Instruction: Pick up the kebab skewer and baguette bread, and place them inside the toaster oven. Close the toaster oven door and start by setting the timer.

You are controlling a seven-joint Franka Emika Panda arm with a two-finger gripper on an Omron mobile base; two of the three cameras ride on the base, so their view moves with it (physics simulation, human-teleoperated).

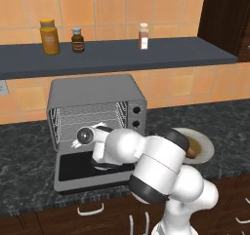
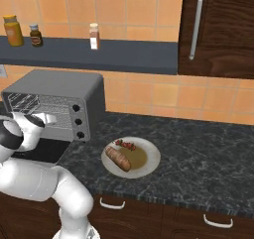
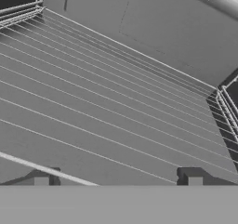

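On the dark speckled counter point(image 2: 198, 149), the kebab skewer point(image 2: 126, 145) and baguette bread point(image 2: 118, 158) lie on a plate point(image 2: 149, 156), off to our right, the loaf's long axis slanting. Our gripper point(image 3: 118, 177), jaws wide and empty, faces the toaster oven point(image 1: 95, 95) rack point(image 3: 116, 111). No label is readable.

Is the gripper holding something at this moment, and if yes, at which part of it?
Nothing is held. The gripper is open over the toaster oven's wire rack, with nothing between its fingertips. The kebab skewer and baguette bread lie on the plate.
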